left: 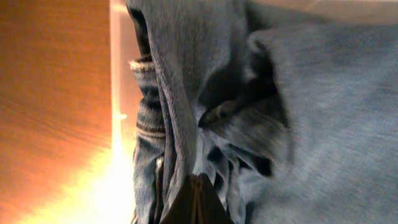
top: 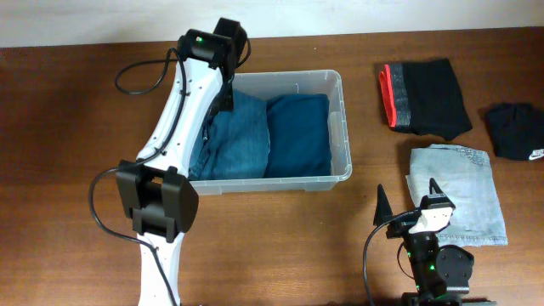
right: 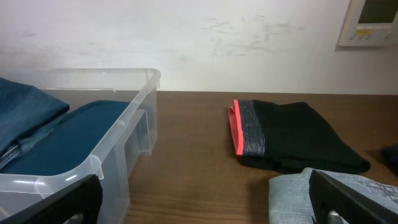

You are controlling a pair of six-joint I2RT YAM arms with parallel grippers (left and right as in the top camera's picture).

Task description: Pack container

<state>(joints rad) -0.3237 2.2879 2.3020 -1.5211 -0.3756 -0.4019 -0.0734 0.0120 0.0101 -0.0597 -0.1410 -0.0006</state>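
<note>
The container, a clear plastic bin, stands mid-table and holds two folded jeans side by side: a lighter pair on the left and a darker pair on the right. My left gripper reaches down into the bin's back left corner. In the left wrist view it is shut, with its dark tips pushed against the lighter jeans' folds. My right gripper hovers open over the table's front right. In its own view the gripper has bare wood between its fingers, with the container to its left.
A black garment with a red band lies at the back right. A small black item with a white logo is at the far right. Folded pale denim lies just beyond my right gripper.
</note>
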